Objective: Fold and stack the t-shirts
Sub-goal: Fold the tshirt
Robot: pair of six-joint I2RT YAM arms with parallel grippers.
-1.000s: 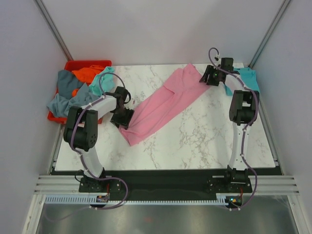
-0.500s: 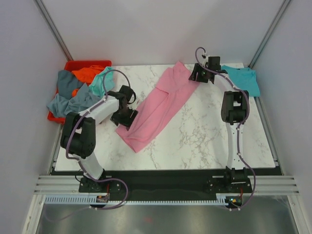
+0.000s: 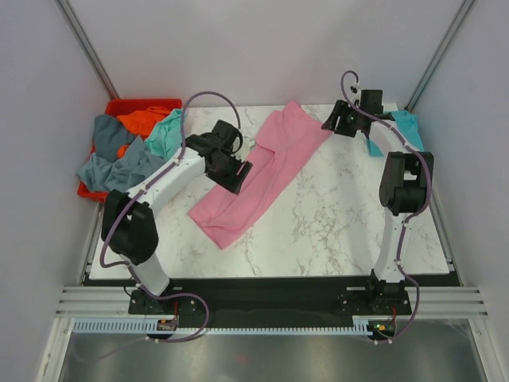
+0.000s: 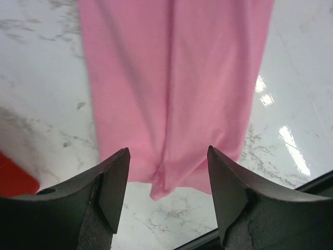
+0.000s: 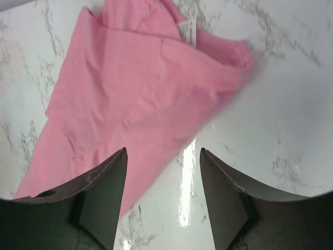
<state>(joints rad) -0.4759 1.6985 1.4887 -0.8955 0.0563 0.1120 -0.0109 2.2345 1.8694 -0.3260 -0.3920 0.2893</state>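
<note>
Marble table: pink t-shirt lies under the spread left gripper; spread right gripper hovers at its far corner.

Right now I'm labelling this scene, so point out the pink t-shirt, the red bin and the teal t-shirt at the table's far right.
pink t-shirt (image 3: 274,155): top external view, middle of the cloth.
red bin (image 3: 143,103): top external view, far rim.
teal t-shirt (image 3: 409,123): top external view, the exposed cloth at the far corner.
</note>
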